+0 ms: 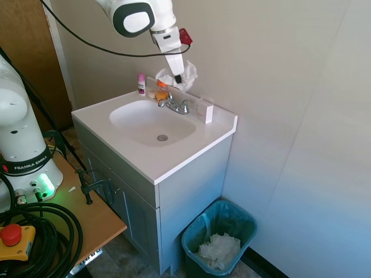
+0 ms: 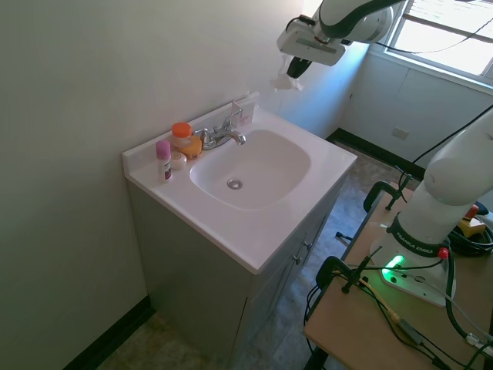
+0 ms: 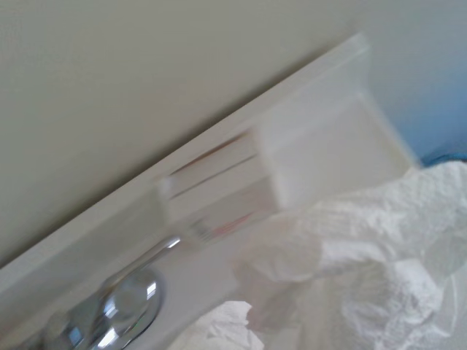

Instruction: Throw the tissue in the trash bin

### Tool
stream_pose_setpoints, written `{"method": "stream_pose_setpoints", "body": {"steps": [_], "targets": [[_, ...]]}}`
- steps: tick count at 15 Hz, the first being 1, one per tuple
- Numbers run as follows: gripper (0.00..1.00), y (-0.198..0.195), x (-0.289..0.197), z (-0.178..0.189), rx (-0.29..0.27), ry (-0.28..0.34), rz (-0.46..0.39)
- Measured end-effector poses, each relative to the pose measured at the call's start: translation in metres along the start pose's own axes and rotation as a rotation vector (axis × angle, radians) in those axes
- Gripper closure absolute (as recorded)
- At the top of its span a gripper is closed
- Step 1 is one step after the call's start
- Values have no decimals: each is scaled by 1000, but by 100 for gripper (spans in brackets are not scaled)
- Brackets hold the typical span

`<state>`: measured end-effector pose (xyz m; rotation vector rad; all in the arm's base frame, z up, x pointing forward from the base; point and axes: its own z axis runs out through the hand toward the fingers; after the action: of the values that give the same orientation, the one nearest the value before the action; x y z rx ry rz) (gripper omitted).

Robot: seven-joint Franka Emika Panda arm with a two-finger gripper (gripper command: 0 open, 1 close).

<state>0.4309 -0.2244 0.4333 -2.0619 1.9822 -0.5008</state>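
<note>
My gripper point(image 1: 178, 77) hangs in the air above the back of the sink counter, shut on the tissue point(image 1: 186, 76), a crumpled white wad. From the other side, the gripper point(image 2: 292, 77) holds the tissue point(image 2: 286, 82) above the faucet area. The tissue point(image 3: 365, 270) fills the lower right of the wrist view. The teal trash bin point(image 1: 194, 234) stands on the floor to the right of the vanity, with a bag liner and a heap of white crumpled paper point(image 1: 219, 250) inside. The bin is out of sight in the second exterior view.
A chrome faucet point(image 1: 177, 105) sits behind the sink basin point(image 1: 152, 121). An orange-capped bottle point(image 1: 162, 91), a pink bottle point(image 1: 141, 83) and a white box point(image 1: 204, 110) stand on the white counter point(image 1: 191, 145). Walls close in behind and to the right.
</note>
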Motion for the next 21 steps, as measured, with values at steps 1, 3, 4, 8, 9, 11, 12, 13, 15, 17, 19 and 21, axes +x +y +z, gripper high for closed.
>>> {"method": "stream_pose_setpoints", "body": {"steps": [1,3,4,8,9,11,12,13,15,17,19,21], "targets": [[100,6,28,11,-9,9,50],[100,14,72,39,-33,21,134],[100,15,89,56,-47,20,168],[100,22,148,123,-112,47,290],[100,28,163,137,-125,56,319],[100,38,188,165,-154,63,363],[0,41,195,178,-170,57,378],[0,43,199,191,-183,44,385],[0,39,201,209,-198,7,393],[0,31,200,216,-198,-8,381],[0,26,198,217,-197,-18,372],[0,24,196,217,-200,-29,362]]}}
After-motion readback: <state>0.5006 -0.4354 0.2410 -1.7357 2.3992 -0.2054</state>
